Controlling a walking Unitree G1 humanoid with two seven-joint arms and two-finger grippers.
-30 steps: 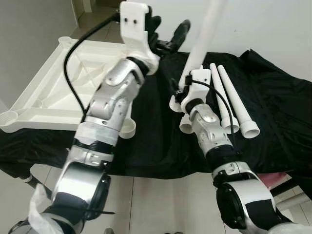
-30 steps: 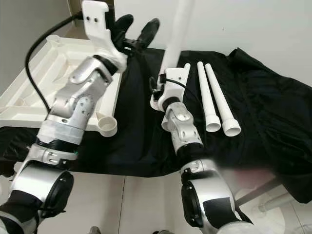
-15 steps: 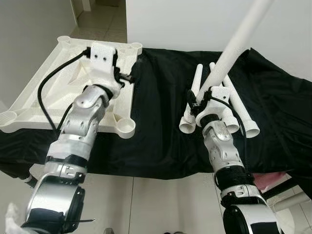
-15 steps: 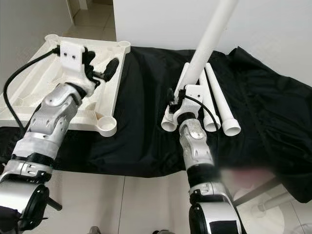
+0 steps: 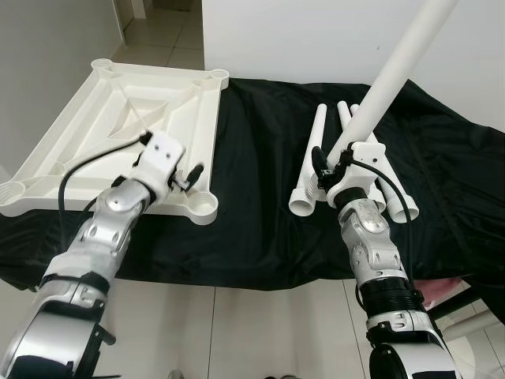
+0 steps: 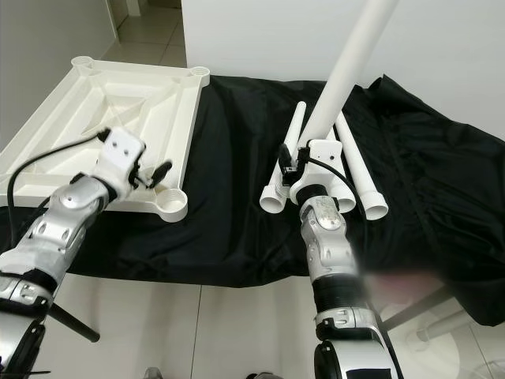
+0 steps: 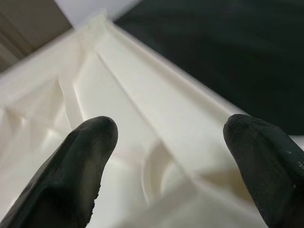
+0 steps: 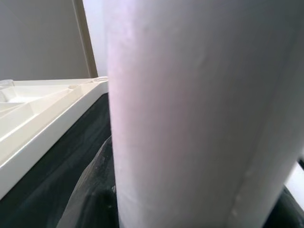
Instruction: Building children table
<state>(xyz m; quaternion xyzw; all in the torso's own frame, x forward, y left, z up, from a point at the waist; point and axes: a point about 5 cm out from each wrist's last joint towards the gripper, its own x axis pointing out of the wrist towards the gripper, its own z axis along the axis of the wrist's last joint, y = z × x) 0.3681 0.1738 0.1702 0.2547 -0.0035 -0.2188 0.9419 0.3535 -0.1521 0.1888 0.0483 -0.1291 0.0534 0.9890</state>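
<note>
Fingers of the right gripper (image 5: 338, 160) are hidden behind the smooth white leg (image 5: 392, 69) it clamps; that round tube tilts up and its top is cut off. Three more legs (image 5: 307, 160) with flared ends lie on wrinkled black cloth (image 5: 260, 158). The left gripper (image 7: 171, 142) hovers, fingers spread, over a corner socket of the ribbed, upturned plastic tabletop (image 5: 95, 126).

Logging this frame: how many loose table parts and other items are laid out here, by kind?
White tabletop: 1
White table legs: 4, that is 1 held leg in the right pincer and 3 lying legs on the cloth
Black cloth: 1
Total: 6
</note>
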